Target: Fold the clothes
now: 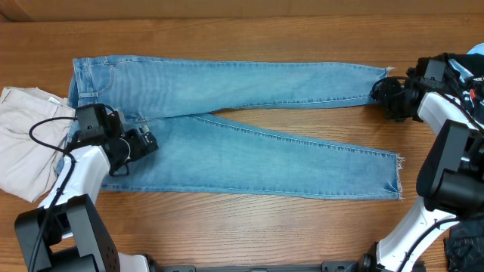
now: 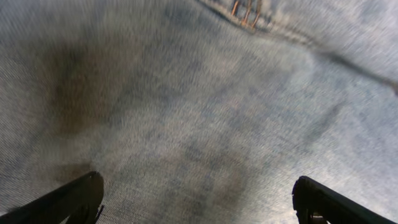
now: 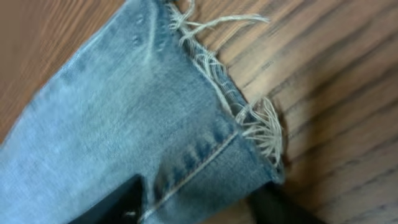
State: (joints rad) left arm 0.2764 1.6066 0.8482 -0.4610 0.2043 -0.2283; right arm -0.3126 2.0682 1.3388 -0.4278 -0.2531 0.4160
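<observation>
Here, the jeans (image 1: 249, 147) lie spread flat on the wooden table (image 1: 242, 30). The waist is at the robot's left and both long legs run to the right. The legs part in a narrow V, and a strip of bare wood shows between them. Both hems are frayed, and the hem of the near leg lies free on the wood. Just beside the waist, at the left edge, lie the cream trousers (image 1: 23, 143), which seem to touch the denim there. The left fingers (image 1: 145, 142) hang over the hip part of the jeans, near the place where the two legs meet. In the left wrist view they are spread wide, one dark finger (image 2: 74, 196) at each lower corner. Only faded denim and a bit of copper stitching (image 2: 245, 12) are under them, and they grasp nothing. The right fingers (image 1: 380, 91) are at the hem of the far leg, at its end on the right. In the right wrist view the corner of this hem, with its loose pale threads (image 3: 255, 121), lies between the two dark fingers. I cannot tell whether they already press the cloth or only stand on both sides of it.
</observation>
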